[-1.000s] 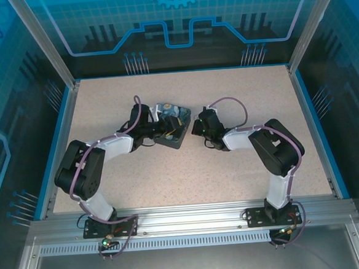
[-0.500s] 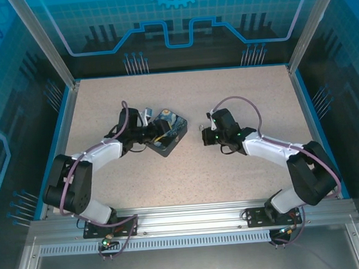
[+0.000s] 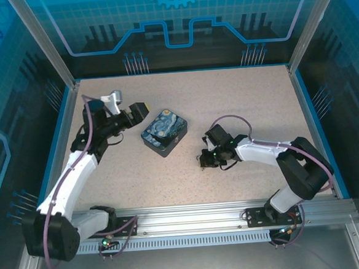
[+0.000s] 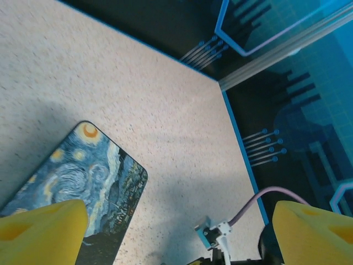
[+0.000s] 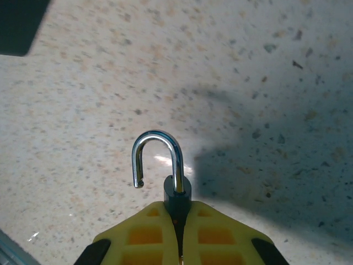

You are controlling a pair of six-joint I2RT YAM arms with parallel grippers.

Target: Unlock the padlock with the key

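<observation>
Right claw [image 5: 177, 212] is pinching shut on the padlock [image 5: 177, 194] body, low over the table [image 5: 83, 83], well right of the box [image 3: 164, 131]. The shackle [image 5: 157, 134] is standing swung open, one leg free. My left claw [image 4: 176, 237] is gaping wide, gripping nothing, hovering near the box's left.

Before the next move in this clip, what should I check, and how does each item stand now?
1. Right gripper shut on the padlock: ok.
2. Shackle free at one end, so lock open: ok.
3. Left gripper open, nothing between its fingers: ok.
4. Box apart from the right gripper: ok.
5. Where the key is: cannot tell.
</observation>
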